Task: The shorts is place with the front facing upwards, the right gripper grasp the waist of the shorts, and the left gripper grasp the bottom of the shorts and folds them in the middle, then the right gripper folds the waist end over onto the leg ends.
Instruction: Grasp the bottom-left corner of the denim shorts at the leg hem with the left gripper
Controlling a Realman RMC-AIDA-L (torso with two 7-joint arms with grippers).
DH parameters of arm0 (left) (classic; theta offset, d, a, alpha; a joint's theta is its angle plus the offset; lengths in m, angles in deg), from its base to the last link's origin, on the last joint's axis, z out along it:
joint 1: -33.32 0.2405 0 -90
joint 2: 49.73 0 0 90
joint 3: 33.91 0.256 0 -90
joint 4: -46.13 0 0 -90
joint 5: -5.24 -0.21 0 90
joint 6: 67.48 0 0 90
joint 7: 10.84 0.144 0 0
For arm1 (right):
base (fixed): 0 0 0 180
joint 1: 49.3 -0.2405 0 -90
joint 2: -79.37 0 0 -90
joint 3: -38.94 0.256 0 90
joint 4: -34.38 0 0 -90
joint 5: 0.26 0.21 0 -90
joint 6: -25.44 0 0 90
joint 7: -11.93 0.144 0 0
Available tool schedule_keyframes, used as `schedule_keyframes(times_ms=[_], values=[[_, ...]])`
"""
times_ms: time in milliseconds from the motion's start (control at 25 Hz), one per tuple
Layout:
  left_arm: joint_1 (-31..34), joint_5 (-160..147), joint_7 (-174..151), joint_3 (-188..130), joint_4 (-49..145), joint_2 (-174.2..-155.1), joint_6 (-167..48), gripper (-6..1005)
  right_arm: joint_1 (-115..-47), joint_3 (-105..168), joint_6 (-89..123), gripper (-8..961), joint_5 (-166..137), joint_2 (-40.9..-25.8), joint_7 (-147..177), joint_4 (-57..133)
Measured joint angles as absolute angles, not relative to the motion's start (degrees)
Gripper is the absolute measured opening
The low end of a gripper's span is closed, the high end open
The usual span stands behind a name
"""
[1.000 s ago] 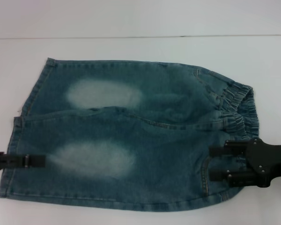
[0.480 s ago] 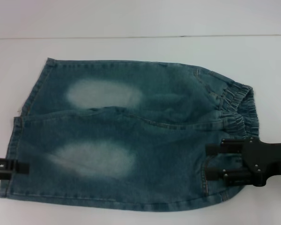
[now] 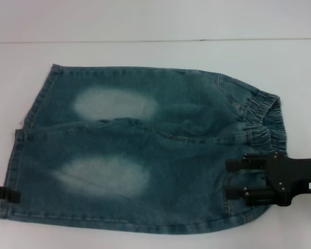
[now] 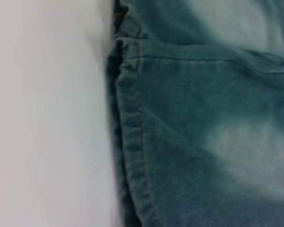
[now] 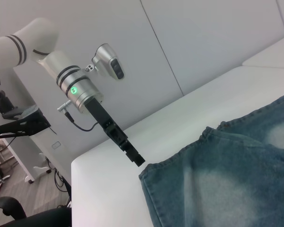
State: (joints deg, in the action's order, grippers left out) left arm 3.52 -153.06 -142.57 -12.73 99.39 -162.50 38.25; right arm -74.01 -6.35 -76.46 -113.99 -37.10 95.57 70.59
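right gripper [image 3: 232,180] fingers apart over waist [image 3: 264,122]; left gripper [image 3: 9,195] by hem [image 4: 132,142], mostly cut off, fingers unclear.

The shorts [image 3: 145,150] are lying flat on a white table [image 3: 145,21], waist [image 3: 267,116] lying toward the right, leg hems [image 3: 20,150] toward the left

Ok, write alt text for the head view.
Denim shorts lie flat on a white table, waist to the right, hems to the left. The right claw sits open over the waist corner; the left claw is at the near hem's edge.
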Motion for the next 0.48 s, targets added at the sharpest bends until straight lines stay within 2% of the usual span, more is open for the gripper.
schedule_keyframes(times_ms=[480], values=[[3.35,-154.32,-143.1,-10.41,97.9,-163.08,35.63,904,-74.05,-6.57,-74.86,749,-114.0,-37.08,95.39,70.33]])
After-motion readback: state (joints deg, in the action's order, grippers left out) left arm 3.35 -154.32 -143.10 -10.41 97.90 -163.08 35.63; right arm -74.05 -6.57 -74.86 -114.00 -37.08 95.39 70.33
